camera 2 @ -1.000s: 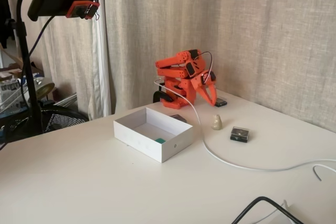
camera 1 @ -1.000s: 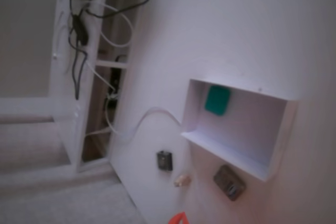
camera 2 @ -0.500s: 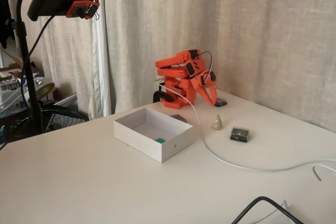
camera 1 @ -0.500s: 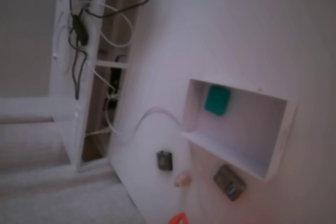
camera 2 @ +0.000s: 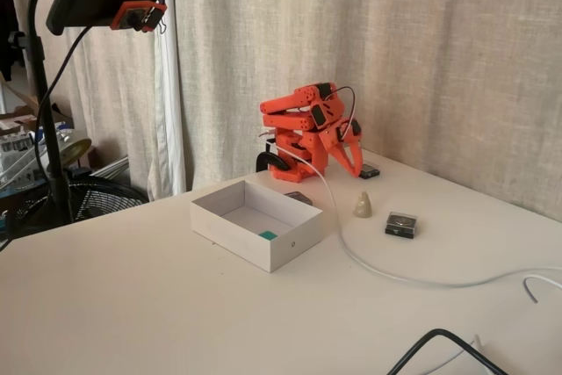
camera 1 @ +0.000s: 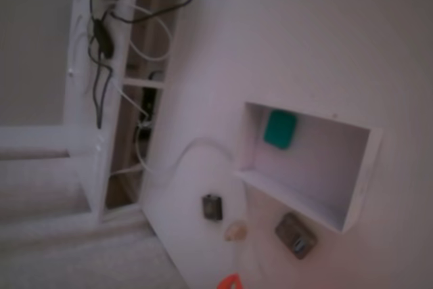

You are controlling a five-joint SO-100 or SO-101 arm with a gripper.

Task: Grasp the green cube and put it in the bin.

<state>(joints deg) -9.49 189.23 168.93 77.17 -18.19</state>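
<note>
Inside the bin [camera 2: 283, 252], against one end wall, lies the green cube [camera 1: 279, 129], barely peeking over the wall in a fixed view [camera 2: 267, 235]. Behind the bin, the orange arm [camera 2: 307, 129] sits folded on the tabletop [camera 2: 158, 305]; its claw [camera 2: 351, 157] points down, and it is shut.

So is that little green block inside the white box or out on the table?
Inside. The green cube lies on the floor of the bin, near one wall; both fixed views show it.
</note>
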